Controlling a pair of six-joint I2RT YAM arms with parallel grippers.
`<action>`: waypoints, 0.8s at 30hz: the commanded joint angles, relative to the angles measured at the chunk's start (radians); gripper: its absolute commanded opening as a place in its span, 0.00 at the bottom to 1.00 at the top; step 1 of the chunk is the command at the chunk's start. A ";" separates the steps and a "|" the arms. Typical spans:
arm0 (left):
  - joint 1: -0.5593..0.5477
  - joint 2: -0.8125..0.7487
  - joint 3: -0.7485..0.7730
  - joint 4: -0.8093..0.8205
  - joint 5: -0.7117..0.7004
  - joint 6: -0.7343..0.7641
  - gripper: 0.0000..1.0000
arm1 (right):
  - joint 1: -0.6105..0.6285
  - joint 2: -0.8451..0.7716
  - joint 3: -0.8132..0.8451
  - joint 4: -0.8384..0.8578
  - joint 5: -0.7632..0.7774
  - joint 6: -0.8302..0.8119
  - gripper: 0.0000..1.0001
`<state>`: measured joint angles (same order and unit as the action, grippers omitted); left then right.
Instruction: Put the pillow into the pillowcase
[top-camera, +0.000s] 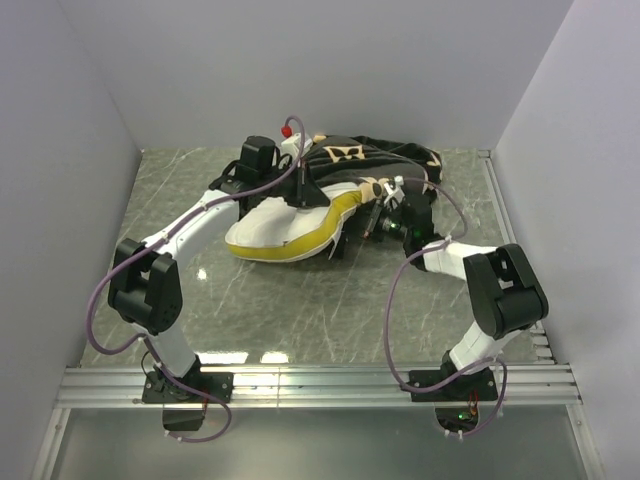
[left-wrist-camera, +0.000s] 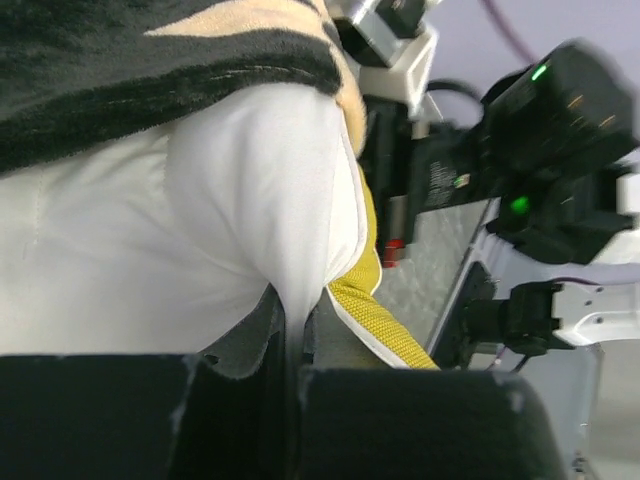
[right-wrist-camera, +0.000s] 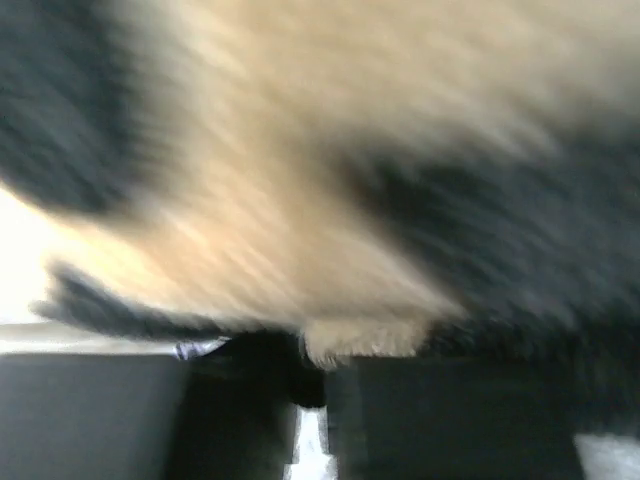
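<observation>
While the pillow (top-camera: 272, 230) lies on the table (top-camera: 300, 310) with only its far end under cover, the coming move is judged to turn on one line: the pillow's long axis, which runs from its near-left end to its far-right end. The pillowcase (top-camera: 375, 158) is bunched just beyond that far-right end, so the opening is reached along the axis, not across it. In the left wrist view the black-and-tan hem is seen draped over the top of the white cushion. Most of the white face and the yellow-olive band are left bare on the near side.

The left gripper (left-wrist-camera: 293, 350) is set on the pillow's far-left flank, and its jaws are closed on a pinched ridge of white cover. The right gripper (right-wrist-camera: 312, 390) is placed at the pillow's far-right end, against the case. Its view is badly blurred, but a tuft of tan pile is seen nipped between jaws that are closed, so the pillowcase hem is taken to be held.

Of the two arms, the right is nearer the opening and the left nearer the pillow's body. A push away from the near-left end by the left arm is therefore judged to be called for, with the hem drawn back over the pillow by the right. How wide the mouth is held cannot be told.
</observation>
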<state>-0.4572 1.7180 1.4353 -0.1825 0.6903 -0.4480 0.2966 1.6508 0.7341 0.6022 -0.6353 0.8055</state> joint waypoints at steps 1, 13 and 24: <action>0.002 -0.054 0.029 0.037 -0.033 0.096 0.00 | 0.010 -0.124 0.137 -0.112 -0.261 -0.037 0.00; -0.113 -0.101 -0.052 0.093 -0.158 0.184 0.00 | 0.130 -0.338 0.434 -1.039 -0.566 -0.690 0.00; -0.229 0.129 -0.305 0.359 -0.486 -0.152 0.00 | 0.276 -0.647 0.127 -0.619 -0.609 -0.211 0.00</action>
<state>-0.7258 1.7943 1.0821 0.0822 0.4194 -0.5152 0.5190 1.1481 0.7959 -0.3161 -1.0672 0.4278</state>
